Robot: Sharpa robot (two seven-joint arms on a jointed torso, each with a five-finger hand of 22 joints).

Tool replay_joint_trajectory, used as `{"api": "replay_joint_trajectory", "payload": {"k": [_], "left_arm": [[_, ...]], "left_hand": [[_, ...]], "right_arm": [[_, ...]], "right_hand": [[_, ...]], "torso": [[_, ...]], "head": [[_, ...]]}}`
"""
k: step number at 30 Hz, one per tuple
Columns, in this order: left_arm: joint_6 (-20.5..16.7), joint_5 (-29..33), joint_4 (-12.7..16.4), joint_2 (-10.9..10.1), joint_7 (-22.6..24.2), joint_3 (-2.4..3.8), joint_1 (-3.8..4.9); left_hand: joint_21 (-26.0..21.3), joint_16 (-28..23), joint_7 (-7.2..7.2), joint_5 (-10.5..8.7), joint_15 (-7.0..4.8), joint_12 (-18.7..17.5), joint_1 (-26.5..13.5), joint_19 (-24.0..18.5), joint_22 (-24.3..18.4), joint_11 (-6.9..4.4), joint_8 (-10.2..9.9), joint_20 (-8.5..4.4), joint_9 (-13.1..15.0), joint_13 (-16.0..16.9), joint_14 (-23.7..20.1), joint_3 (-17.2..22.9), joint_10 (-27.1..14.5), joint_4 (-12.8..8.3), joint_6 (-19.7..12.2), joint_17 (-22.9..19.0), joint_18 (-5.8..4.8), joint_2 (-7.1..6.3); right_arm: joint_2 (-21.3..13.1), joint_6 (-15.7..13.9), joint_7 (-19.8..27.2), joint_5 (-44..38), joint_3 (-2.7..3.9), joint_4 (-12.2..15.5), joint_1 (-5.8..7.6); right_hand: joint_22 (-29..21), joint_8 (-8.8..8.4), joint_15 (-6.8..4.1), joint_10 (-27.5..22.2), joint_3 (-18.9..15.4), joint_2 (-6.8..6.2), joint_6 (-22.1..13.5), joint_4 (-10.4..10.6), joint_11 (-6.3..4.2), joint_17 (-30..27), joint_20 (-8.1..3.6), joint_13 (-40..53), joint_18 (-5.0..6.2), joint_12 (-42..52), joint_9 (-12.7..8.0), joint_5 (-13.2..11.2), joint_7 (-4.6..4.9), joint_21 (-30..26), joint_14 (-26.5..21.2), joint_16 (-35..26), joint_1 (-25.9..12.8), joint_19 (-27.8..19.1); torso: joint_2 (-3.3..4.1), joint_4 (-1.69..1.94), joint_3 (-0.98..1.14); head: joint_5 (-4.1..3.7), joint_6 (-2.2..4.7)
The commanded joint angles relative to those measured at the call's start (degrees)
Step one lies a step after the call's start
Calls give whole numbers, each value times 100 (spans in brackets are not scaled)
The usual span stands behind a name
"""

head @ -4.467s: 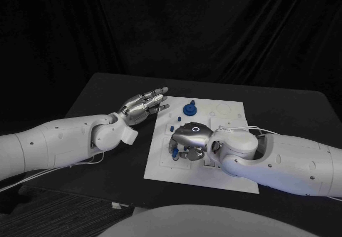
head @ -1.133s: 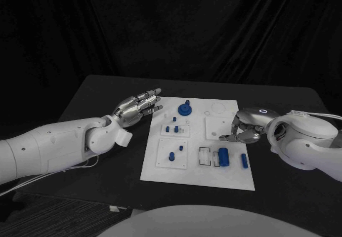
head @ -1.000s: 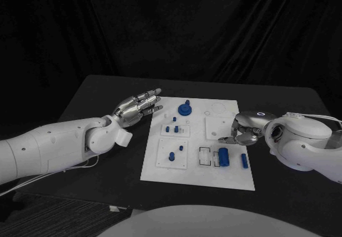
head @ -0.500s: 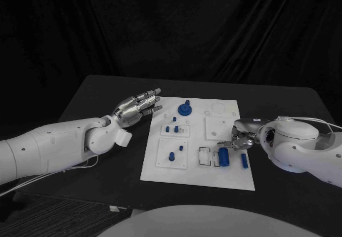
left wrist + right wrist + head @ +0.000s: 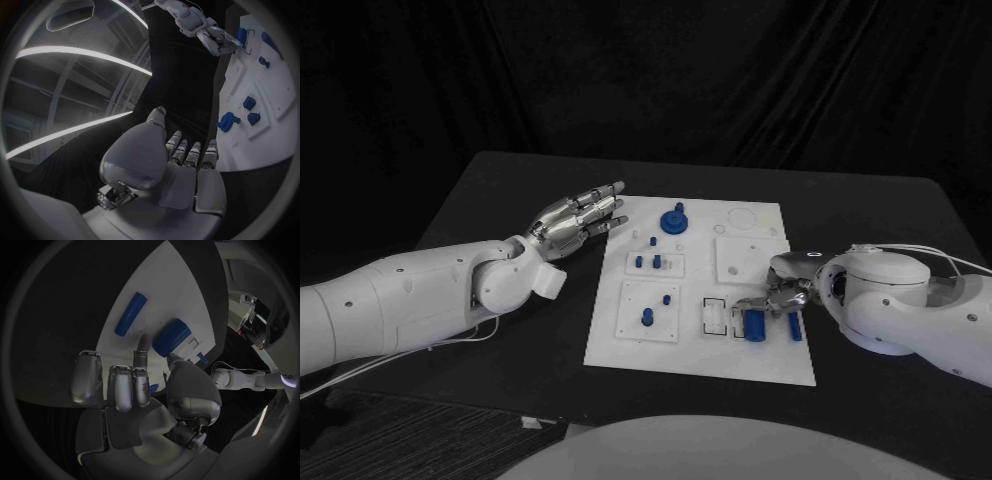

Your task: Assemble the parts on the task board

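Right hand (image 5: 783, 292) low over the near right part of the task board (image 5: 697, 355), fingers curled down toward the thick blue cylinder (image 5: 753, 323) lying in its cradle; from the right wrist view, fingertips (image 5: 142, 349) right at that cylinder (image 5: 170, 336), nothing yet enclosed, fingers apart. Whether touching or just above, cannot tell. Just beside it, a slim blue pin (image 5: 793, 326) lying loose on the white plate, close under the hand.

Left hand (image 5: 581, 213) raised off the board's far left edge, flat and spread, holding nothing, well apart from every part.

Elsewhere on the board: a blue knobbed piece (image 5: 675, 220) near the far edge, two short pegs (image 5: 648, 262) standing in a small square block, and further small pegs (image 5: 646, 319) in the block nearer the robot.

Likely risks, judged from the layout: brushing the slim pin while closing on the cylinder, sending it rolling off the plate onto the desk (image 5: 488, 190); a round, smooth cylinder slipping or twisting if pinched off centre; the board itself sliding under a downward push, with no steadying from the left hand. Wrist hiding the contact from the head view, so misalignment hard to catch.
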Motion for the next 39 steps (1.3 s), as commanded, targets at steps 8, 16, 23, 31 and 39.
{"api": "replay_joint_trajectory", "payload": {"k": [8,16,23,31,39], "left_arm": [[98,30,-19,23,74,5,-29],[112,30,-41,29,57,5,-42],[123,30,-56,32,46,5,-51],[135,30,-67,35,32,5,-59],[137,30,-74,37,23,5,-65]], "left_hand": [[24,19,30,29,-8,23,-4,15,-3,38,39,-12,4,9,-10,-4,-20,-37,-10,4,56,54],[24,19,30,29,-8,23,-4,15,-3,38,39,-12,4,9,-10,-4,-20,-37,-10,4,56,54],[24,21,34,30,-9,23,-3,14,-7,41,40,-11,3,9,-10,-3,-21,-39,-16,5,56,57],[24,23,37,32,-9,26,-4,15,-6,43,41,-10,3,9,-9,-1,-21,-39,-17,5,56,62],[24,25,41,41,-10,31,-4,16,-6,52,43,-10,4,10,-9,6,-20,-38,-15,5,56,77]], "right_arm": [[56,11,-76,466,2,-28,-55],[48,-148,-4,715,2,-28,-67],[15,-136,-14,968,2,-3,-69],[-23,-265,-26,1111,2,29,-69],[-104,-590,33,1135,2,88,-65]], "right_hand": [[939,101,-43,610,-38,-16,-461,-18,-52,774,-43,1507,-17,20,809,532,29,-117,449,-88,429,-46],[937,10,-34,610,-14,127,-628,-13,-42,764,-34,1507,-14,20,1214,1440,56,-125,450,-100,620,-47],[930,-60,-46,610,-32,169,-582,-43,-57,586,-40,1507,-10,20,1358,1581,41,-145,415,-213,550,-50],[925,-230,-29,610,-95,280,-571,-9,-34,499,-30,1507,-7,20,1357,1280,67,-162,404,-273,274,-50],[915,-206,-39,610,-59,341,-483,-21,-50,456,-34,1507,2,20,1433,1424,46,-204,398,-301,288,-61]], "torso": [[-2,-1,2],[-2,-1,1],[-1,-2,2],[-2,-3,3],[-6,-5,4]], "head": [[1,0],[2,0],[5,0],[18,0],[25,0]]}}
